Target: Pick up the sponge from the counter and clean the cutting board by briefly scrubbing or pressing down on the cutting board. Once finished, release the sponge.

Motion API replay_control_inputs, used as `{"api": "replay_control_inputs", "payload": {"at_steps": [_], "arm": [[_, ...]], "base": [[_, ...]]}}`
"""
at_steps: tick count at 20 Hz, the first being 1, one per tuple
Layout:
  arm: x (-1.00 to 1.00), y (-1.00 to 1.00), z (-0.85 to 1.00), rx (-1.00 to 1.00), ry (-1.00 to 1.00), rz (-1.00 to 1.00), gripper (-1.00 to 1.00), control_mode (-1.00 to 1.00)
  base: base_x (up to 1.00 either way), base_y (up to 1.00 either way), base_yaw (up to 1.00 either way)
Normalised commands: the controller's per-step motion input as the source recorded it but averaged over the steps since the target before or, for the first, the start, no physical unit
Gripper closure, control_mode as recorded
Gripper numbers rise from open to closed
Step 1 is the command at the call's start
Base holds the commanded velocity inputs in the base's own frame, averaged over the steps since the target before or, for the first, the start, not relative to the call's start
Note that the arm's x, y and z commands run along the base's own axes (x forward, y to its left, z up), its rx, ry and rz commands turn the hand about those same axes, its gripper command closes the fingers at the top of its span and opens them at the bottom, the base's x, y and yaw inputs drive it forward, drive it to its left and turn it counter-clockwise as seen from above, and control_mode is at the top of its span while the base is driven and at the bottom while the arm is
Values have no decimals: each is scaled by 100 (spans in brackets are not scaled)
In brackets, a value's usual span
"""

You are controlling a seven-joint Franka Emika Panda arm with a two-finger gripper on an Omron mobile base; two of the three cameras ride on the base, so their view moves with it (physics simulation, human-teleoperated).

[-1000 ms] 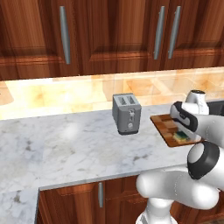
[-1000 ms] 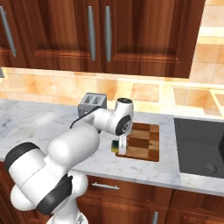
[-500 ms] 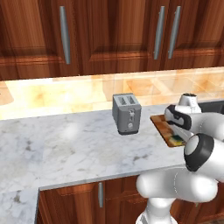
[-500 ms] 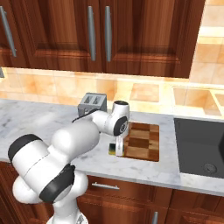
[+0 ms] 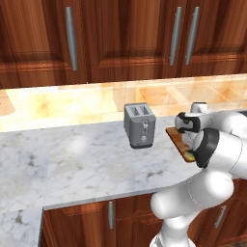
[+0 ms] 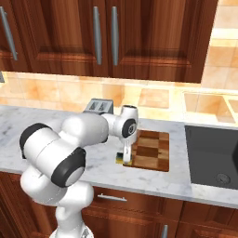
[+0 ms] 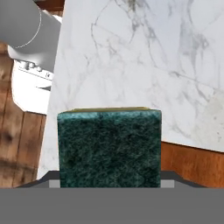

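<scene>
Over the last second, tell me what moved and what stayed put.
The end effector, shut on the sponge, slid leftward from over the cutting board to its left edge, at the marble counter. Grip unchanged; the toaster and board stayed put.

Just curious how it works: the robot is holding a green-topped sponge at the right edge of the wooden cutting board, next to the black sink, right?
Not quite. The sponge is held at the left edge of the cutting board, the side nearer the toaster, away from the sink. The right base view shows it.
</scene>
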Motion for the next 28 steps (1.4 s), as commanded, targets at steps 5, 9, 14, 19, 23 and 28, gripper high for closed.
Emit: {"api": "replay_control_inputs", "payload": {"at_steps": [5,9,14,19,23,28], "arm": [[0,0,-16,0,-4,0,100,-100],[0,0,-20,0,-18,-2,100,-100],[1,0,-14,0,-21,-5,100,-100],[12,0,-6,0,-6,-5,100,-100],[23,0,-6,0,3,-2,100,-100],[19,0,-15,0,1,-1,100,-100]], "base": [[0,0,0],[0,0,0],[0,0,0],[0,0,0],[0,0,0],[0,0,0]]}}
